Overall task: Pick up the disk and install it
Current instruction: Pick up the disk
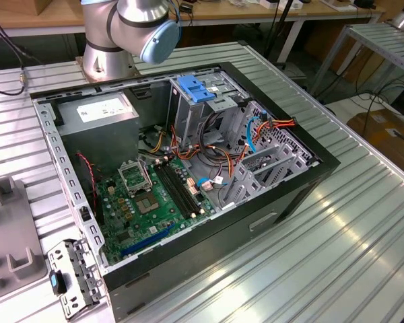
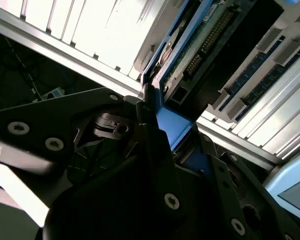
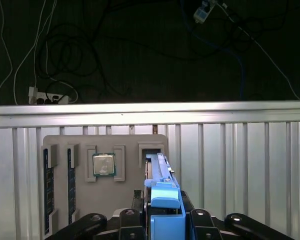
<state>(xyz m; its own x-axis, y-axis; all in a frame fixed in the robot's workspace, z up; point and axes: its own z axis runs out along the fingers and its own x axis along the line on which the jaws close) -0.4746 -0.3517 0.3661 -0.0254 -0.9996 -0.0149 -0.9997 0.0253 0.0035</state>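
Note:
The disk (image 3: 157, 172) is held on edge above a slot of a grey holder tray (image 3: 60, 195), with its blue side rail facing the camera. In the first wrist view my gripper (image 3: 165, 216) sits at the disk's near end, a dark finger pressed against each side of the blue rail. The second wrist view shows the disk (image 2: 190, 45) from its circuit-board side. There the gripper (image 2: 165, 131) is shut on the blue rail. In the exterior view the open computer case (image 1: 310, 176) lies on the table, holding a grey drive cage with a blue top (image 1: 198, 91).
The tray holds two memory sticks (image 3: 48, 195) and a processor chip (image 3: 103, 164). Beyond it are the ribbed metal table's edge (image 3: 150, 114) and floor cables. Inside the case are a power-supply box (image 1: 97, 114), a green motherboard (image 1: 155, 195) and loose wires. A metal bracket (image 1: 71, 276) lies near the case.

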